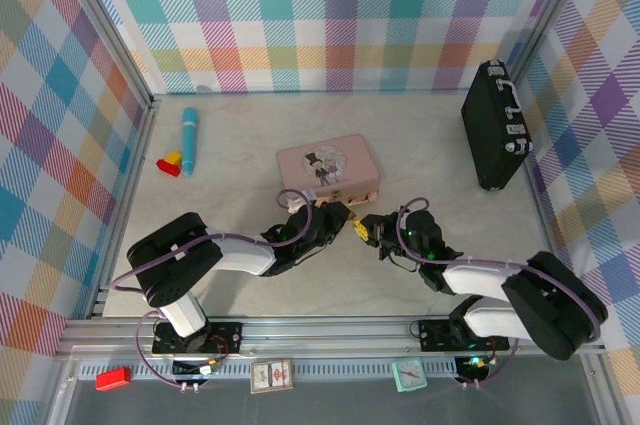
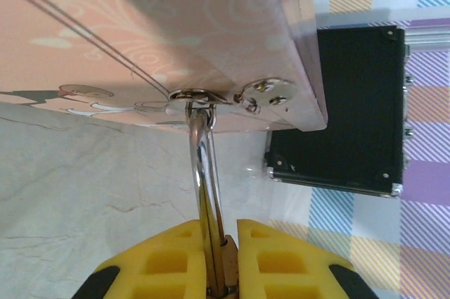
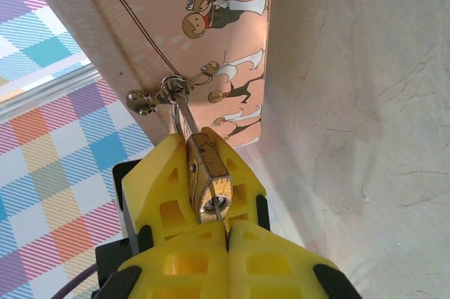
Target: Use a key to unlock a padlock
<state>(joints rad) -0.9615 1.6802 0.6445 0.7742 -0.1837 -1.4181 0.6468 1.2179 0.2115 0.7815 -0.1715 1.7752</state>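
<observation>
Hanging from pink tin [image 1: 328,167] front edge at centre of top view, padlock [image 3: 206,172] sits mid-table [image 1: 250,125]. Bare tabletop stretches to lower left; black case [image 1: 495,125] stands upper right by wall. Left wrist view gives silver shackle through hasp [image 2: 193,95], left gripper [image 2: 223,267] clamped on padlock. Right wrist view adds brass body's keyhole end. Right gripper [image 3: 226,232] just below it, fingers pressed together on key [image 3: 219,213], thin shaft meeting keyhole.
</observation>
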